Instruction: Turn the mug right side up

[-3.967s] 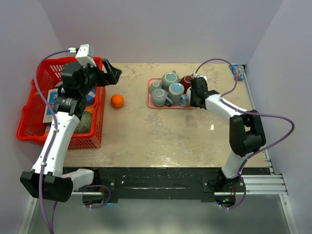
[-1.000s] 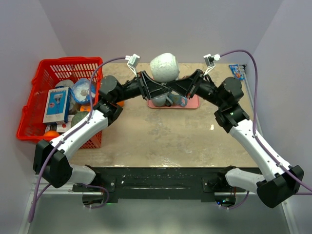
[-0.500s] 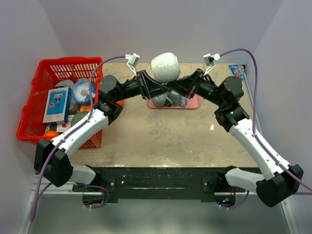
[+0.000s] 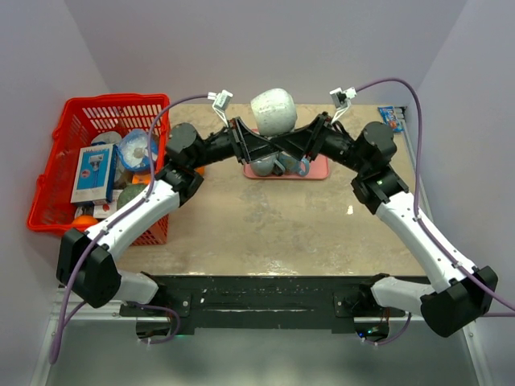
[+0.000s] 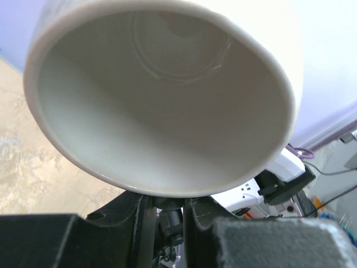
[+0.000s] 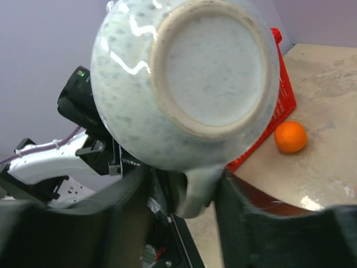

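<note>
1. Overhead, the red basket (image 4: 105, 100) at the left edge of the counter (image 4: 265, 225) holds a white-and-blue box (image 4: 92, 171), a pale bowl-like item (image 4: 135, 149) and several rounded things too crowded to name. The pink tray (image 4: 319, 171) at the back carries grey-blue cups (image 4: 262, 166), partly hidden by the arms.
2. The speckled white mug (image 4: 273, 110) is in the air above that tray, where the two arms cross.
3. Only the right wrist view shows the mug's unglazed base facing the camera. It also shows the handle (image 6: 195, 192) between the right jaws, which are opening around it, and an orange (image 6: 290, 137) lying on the counter beside the basket.
4. Only the left wrist view looks straight into the mug's mouth, showing bare white inside. The left jaws sit narrowly parted just under the rim, and I cannot tell whether they grip anything.
</note>
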Controlling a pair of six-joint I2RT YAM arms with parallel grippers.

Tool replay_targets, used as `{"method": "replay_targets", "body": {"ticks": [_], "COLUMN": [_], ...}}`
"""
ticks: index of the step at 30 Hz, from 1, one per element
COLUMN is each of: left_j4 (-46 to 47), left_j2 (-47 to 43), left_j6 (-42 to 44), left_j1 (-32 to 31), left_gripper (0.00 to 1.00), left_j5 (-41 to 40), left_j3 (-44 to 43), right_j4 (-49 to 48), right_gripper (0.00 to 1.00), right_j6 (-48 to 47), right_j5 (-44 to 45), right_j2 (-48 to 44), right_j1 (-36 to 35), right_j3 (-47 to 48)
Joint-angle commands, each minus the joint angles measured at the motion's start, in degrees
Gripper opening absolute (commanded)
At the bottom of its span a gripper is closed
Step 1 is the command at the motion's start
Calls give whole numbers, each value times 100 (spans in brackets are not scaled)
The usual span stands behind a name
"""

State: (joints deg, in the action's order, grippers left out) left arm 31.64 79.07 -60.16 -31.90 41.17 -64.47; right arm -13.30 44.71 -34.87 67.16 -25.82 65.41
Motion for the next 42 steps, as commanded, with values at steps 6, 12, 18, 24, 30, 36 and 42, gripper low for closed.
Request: {"method": "replay_targets", "body": {"ticks": [6, 12, 18, 24, 30, 36, 42], "left_j4": [-745, -1772, -2627, -4041, -5114, -5651, -5800], "left_j2": [-260, -445, -620, -551, -173, 530, 847], "left_j6": [759, 1619, 2403, 3317, 4091, 4425, 4303], "left_j1": [-97, -80, -9, 35, 44, 44, 52], "left_gripper": [0, 0, 0, 0, 0, 0, 0], "left_j5": [-908, -1707, -2455, -3772, -5179, -5742, -6041], "left_j3": [-101, -303, -488, -900, -1322, -1639, -1403], "right_j4": [-51, 931, 1277, 1672, 2164, 2402, 2631], "right_gripper": [83, 93, 99, 99, 99, 99, 99], "right_j6": [-445, -770, -727, -463, -498, -437, -428], "right_j5": [209, 1209, 2590, 3635, 3900, 4120, 4234], "right_j2": [-212, -168, -352, -502, -361, -282, -168], "right_j1": [-177, -186, -177, -177, -169, -160, -151], "right_j3": [-54, 121, -422, -757, -643, -626, -555]}}
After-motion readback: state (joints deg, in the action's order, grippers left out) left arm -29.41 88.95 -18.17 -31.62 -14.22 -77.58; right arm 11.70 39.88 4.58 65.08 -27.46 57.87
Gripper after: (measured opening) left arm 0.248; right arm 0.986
